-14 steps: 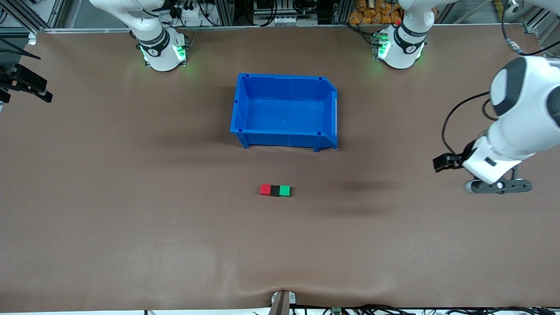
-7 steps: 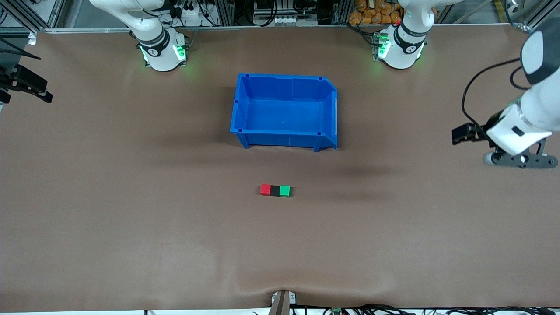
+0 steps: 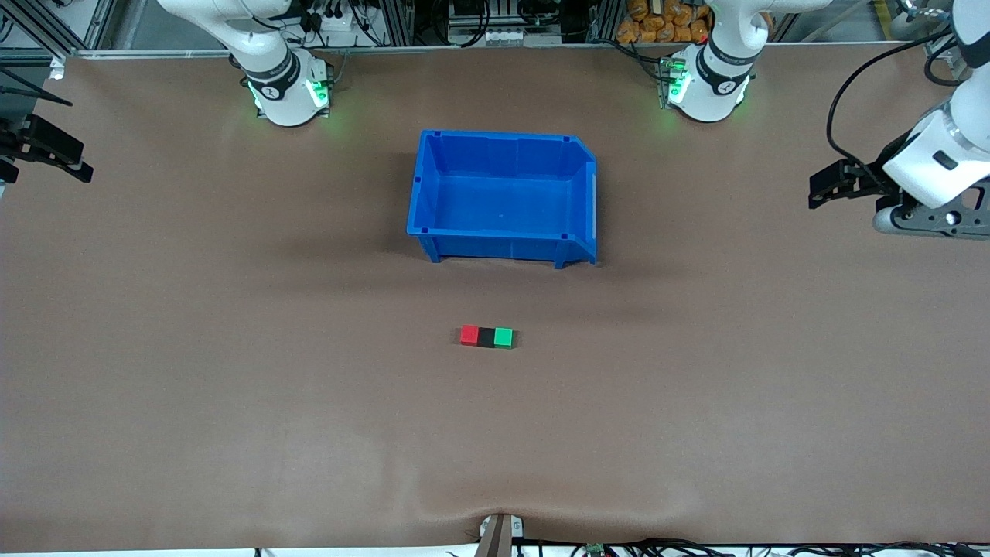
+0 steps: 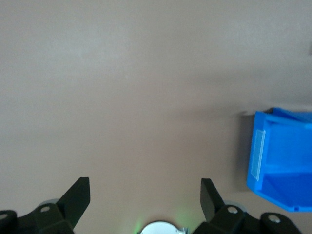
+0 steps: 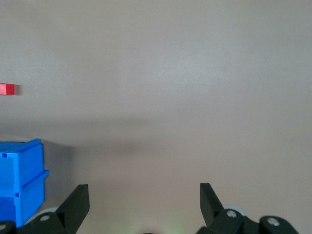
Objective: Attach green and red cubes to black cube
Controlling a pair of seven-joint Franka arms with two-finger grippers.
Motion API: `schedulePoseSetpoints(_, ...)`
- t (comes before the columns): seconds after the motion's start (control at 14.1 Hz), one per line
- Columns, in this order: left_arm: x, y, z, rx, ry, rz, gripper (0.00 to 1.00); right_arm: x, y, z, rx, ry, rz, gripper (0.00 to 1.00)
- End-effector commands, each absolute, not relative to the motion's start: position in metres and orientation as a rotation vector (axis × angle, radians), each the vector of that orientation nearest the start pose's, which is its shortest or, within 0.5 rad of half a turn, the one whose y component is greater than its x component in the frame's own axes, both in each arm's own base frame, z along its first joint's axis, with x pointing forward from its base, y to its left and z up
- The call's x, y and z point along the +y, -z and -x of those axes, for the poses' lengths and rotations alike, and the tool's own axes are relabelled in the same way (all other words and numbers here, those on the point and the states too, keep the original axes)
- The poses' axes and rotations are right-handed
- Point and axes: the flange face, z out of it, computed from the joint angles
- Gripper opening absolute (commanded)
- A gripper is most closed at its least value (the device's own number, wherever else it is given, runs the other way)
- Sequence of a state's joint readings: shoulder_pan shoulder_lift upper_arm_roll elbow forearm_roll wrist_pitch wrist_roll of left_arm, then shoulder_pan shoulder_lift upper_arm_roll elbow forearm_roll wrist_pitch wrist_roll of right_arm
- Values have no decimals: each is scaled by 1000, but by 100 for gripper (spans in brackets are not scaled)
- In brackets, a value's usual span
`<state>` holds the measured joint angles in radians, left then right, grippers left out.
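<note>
The red cube (image 3: 469, 335), the black cube (image 3: 486, 336) and the green cube (image 3: 503, 337) lie in one touching row on the brown table, black in the middle, nearer to the front camera than the blue bin (image 3: 503, 136). The red cube also shows in the right wrist view (image 5: 7, 88). My left gripper (image 3: 920, 223) hangs open and empty over bare table at the left arm's end (image 4: 145, 187). My right gripper (image 3: 46, 147) waits open and empty over the right arm's end of the table (image 5: 144, 192).
The blue bin is empty and stands mid-table between the cubes and the arm bases; it also shows in the left wrist view (image 4: 278, 161) and the right wrist view (image 5: 19, 180). A small bracket (image 3: 499, 532) sits at the table's near edge.
My left arm has drawn back toward its base and the left arm's end of the table, away from the cubes. The cubes, the bin and the right arm have not moved.
</note>
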<state>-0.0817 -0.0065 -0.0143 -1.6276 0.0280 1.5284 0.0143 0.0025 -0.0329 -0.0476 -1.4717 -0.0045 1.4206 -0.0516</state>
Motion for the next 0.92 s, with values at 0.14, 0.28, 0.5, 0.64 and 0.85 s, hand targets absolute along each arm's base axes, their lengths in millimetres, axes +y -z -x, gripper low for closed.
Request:
schedulePoseSetpoints(0.14,-44,-623,-539,182,-129,3088,100,-20,-679,-530,-24,-18,3150,100)
schedulePoseSetpoints(0.28,-42,-626,-541,162,-114,3090,100,-20,-679,-530,-24,-18,3150,100)
schedulePoseSetpoints(0.5,-42,-625,-542,123,-119,3097,100,-21,-678,-530,-22,-20,3150,100)
schedulePoseSetpoints(0.64,-40,-627,-541,118,-112,3101,100,-21,-678,-530,-22,-20,3150,100)
schedulePoseSetpoints(0.85,-38,-630,-539,148,-103,3093,100,-21,-678,-530,-22,-20,3150,100)
